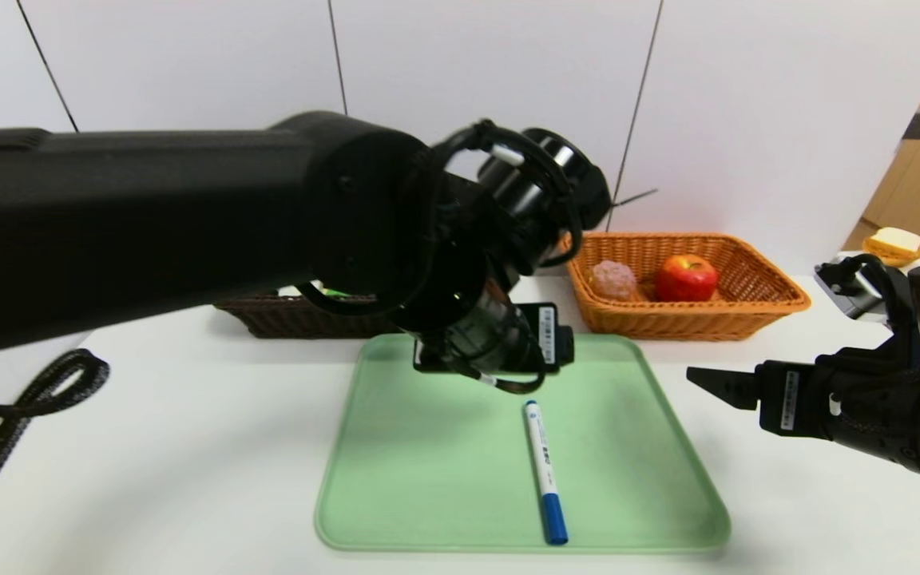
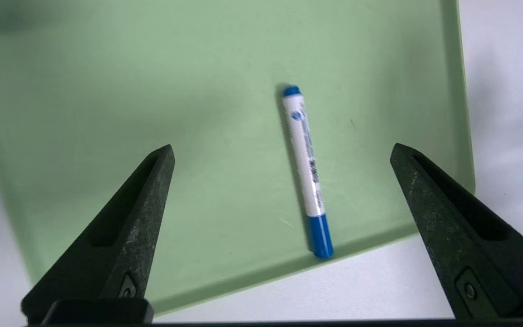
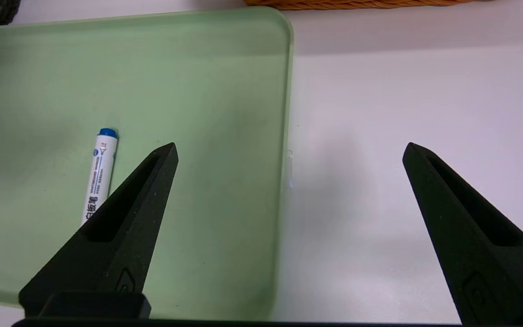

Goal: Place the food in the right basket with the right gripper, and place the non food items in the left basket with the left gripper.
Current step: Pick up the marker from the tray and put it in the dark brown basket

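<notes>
A white marker with a blue cap (image 1: 545,471) lies on the green tray (image 1: 428,479), its cap at the tray's near edge. It also shows in the left wrist view (image 2: 308,170) and the right wrist view (image 3: 98,175). My left gripper (image 2: 282,152) is open and empty above the tray's far part, over the marker's far end. My right gripper (image 3: 290,150) is open and empty, low over the tray's right edge (image 3: 284,136). The orange right basket (image 1: 747,315) holds a red apple (image 1: 685,278) and a pinkish food item (image 1: 613,279). The dark left basket (image 1: 284,318) is mostly hidden behind my left arm.
White table (image 1: 188,447) all around the tray. A black cable (image 1: 37,399) hangs at the left. Food items sit on another surface at the far right (image 1: 899,243). A white wall stands behind the baskets.
</notes>
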Controlling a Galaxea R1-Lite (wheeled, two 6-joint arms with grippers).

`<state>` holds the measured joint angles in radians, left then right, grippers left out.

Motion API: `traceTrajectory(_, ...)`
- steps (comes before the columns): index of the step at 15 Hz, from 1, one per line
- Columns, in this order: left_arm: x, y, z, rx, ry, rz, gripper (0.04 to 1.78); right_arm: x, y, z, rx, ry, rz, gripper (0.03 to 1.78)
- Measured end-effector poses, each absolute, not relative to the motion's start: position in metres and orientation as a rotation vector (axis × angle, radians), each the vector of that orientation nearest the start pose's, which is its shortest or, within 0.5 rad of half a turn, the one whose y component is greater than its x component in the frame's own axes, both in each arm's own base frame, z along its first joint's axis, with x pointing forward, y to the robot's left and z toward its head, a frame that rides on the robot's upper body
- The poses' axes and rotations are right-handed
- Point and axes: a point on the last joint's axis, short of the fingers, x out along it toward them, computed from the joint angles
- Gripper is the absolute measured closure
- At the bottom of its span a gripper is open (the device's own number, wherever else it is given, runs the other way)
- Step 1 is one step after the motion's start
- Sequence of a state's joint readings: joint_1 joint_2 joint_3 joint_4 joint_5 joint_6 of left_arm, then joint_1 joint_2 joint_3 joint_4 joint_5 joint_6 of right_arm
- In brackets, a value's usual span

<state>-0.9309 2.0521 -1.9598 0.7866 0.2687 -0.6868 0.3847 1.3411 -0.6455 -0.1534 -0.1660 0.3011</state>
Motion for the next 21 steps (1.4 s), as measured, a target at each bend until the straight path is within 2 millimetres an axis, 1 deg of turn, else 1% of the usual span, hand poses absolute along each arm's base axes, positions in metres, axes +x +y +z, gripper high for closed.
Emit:
traceTrajectory(2, 0.231, -0.322, 0.228, -0.149, 0.938, -0.312, 0.15, 0.19, 0.073, 0.185, 0.149, 0.536, 0.135, 0.1)
traceTrajectory(4, 0.229, -0.335, 0.211, -0.17, 0.98, -0.283, 0.14, 0.19, 0.073, 0.183, 0.148, 0.538, 0.135, 0.1)
traceTrajectory(10, 0.227, -0.356, 0.174, -0.123, 1.047, -0.252, 0.13, 0.195, 0.075, 0.176, 0.15, 0.537, 0.135, 0.1)
traceTrajectory(12, 0.229, -0.36, 0.164, -0.104, 1.059, -0.241, 0.13, 0.197, 0.076, 0.172, 0.152, 0.531, 0.136, 0.1)
traceTrajectory(14, 0.226, -0.365, 0.157, -0.076, 1.063, -0.236, 0.13, 0.198, 0.076, 0.169, 0.149, 0.542, 0.132, 0.1)
traceTrajectory(16, 0.226, -0.368, 0.151, -0.036, 1.031, -0.217, 0.13, 0.199, 0.076, 0.168, 0.147, 0.549, 0.131, 0.1)
traceTrajectory(21, 0.227, -0.37, 0.147, 0.004, 1.02, -0.22, 0.13, 0.202, 0.077, 0.166, 0.144, 0.556, 0.129, 0.1)
